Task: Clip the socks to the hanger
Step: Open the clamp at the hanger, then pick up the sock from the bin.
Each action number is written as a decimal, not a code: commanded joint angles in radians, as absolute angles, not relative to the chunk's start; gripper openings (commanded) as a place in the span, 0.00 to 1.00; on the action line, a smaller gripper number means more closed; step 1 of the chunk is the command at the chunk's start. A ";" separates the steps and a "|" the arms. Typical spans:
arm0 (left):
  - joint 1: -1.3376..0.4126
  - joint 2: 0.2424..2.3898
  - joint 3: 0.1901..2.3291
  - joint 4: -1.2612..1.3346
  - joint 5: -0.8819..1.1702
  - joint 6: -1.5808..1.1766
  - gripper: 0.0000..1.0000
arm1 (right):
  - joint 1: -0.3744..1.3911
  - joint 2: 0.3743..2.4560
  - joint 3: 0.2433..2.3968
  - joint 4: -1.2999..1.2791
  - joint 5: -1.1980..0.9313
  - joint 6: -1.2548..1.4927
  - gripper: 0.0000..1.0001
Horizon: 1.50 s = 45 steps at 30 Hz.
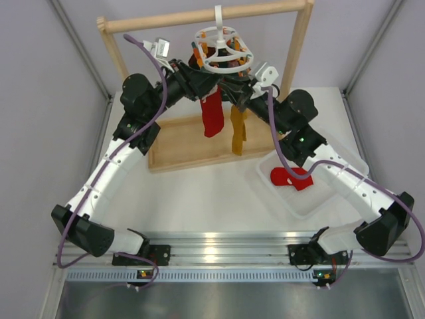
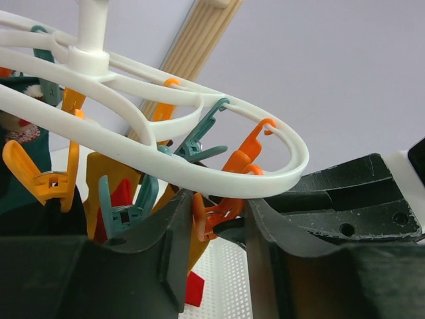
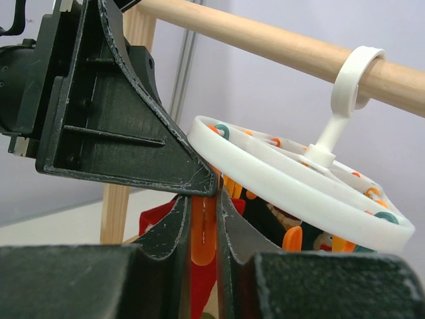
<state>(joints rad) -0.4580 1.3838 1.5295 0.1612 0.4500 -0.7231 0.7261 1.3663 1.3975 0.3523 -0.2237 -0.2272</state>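
Clamping orange clip at hanger's 6 o'clock, right gripper may slip if it swings; left gripper's closure unclear

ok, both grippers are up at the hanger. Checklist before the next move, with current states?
1. hanger hook over the wooden rod: ok.
2. right gripper closed on an orange clip: ok, fingers press both sides.
3. left gripper closed on an orange clip: cannot tell, its closure is unclear.
4. hanging red sock actually clipped: cannot tell, its top is hidden behind the grippers.
5. all red socks up: not ok, a loose red sock lies in the clear bin.
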 commanded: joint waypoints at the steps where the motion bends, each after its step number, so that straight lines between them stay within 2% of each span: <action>1: -0.463 1.393 1.557 0.239 0.391 -0.759 0.33 | 0.762 1.339 1.424 0.353 -0.258 -0.233 0.00; 2: -0.462 1.396 1.557 0.236 0.387 -0.771 0.26 | 0.762 1.336 1.422 0.348 -0.261 -0.241 0.00; 3: -0.463 1.397 1.555 0.236 0.384 -0.776 0.23 | 0.762 1.336 1.424 0.345 -0.259 -0.244 0.00; 5: -0.463 1.397 1.552 0.235 0.382 -0.785 0.18 | 0.762 1.335 1.417 0.327 -0.253 -0.247 0.06; 7: -0.462 1.396 1.548 0.233 0.383 -0.788 0.10 | 0.762 1.318 1.402 0.310 -0.247 -0.261 0.07; 8: -0.462 1.394 1.542 0.233 0.385 -0.788 0.08 | 0.762 1.303 1.381 0.305 -0.233 -0.262 0.18; 10: -0.460 1.390 1.537 0.227 0.385 -0.781 0.00 | 0.762 1.287 1.367 0.255 -0.219 -0.271 0.35; 12: -0.462 1.391 1.532 0.219 0.385 -0.773 0.00 | 0.753 1.260 1.353 0.223 -0.190 -0.270 0.48; 14: -0.462 1.388 1.525 0.218 0.388 -0.770 0.00 | 0.744 1.224 1.344 0.151 -0.161 -0.261 0.56; 17: -0.462 1.387 1.519 0.215 0.396 -0.767 0.00 | 0.706 1.163 1.332 0.031 -0.190 -0.235 0.59; 20: -0.460 1.393 1.519 0.216 0.405 -0.765 0.00 | 0.649 1.105 1.280 -0.076 -0.308 -0.193 0.60; 22: -0.462 1.396 1.519 0.218 0.411 -0.761 0.00 | 0.568 1.052 1.241 -0.141 -0.357 -0.125 0.57; 24: -0.462 1.397 1.519 0.218 0.414 -0.758 0.00 | 0.421 0.990 1.145 -0.202 -0.475 -0.065 0.54; 26: -0.462 1.396 1.517 0.218 0.423 -0.746 0.00 | 0.335 0.945 1.044 -0.262 -0.602 -0.124 0.53; 29: -0.460 1.394 1.522 0.219 0.439 -0.742 0.00 | 0.229 0.894 0.951 -0.415 -0.621 -0.319 0.52; 33: -0.462 1.411 1.537 0.219 0.449 -0.744 0.00 | 0.051 0.952 0.890 -0.573 -0.655 -0.495 0.50; 37: -0.462 1.413 1.539 0.219 0.451 -0.744 0.00 | -0.027 1.025 0.848 -0.678 -0.651 -0.746 0.47; 45: -0.462 1.417 1.539 0.212 0.457 -0.741 0.00 | -0.038 1.181 0.859 -0.710 -0.601 -0.945 0.44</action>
<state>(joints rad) -0.4713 1.4078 1.5219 0.1780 0.4988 -0.7559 -0.0231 1.1427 0.8192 -0.6559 -0.5850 -0.8082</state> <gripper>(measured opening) 0.200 0.446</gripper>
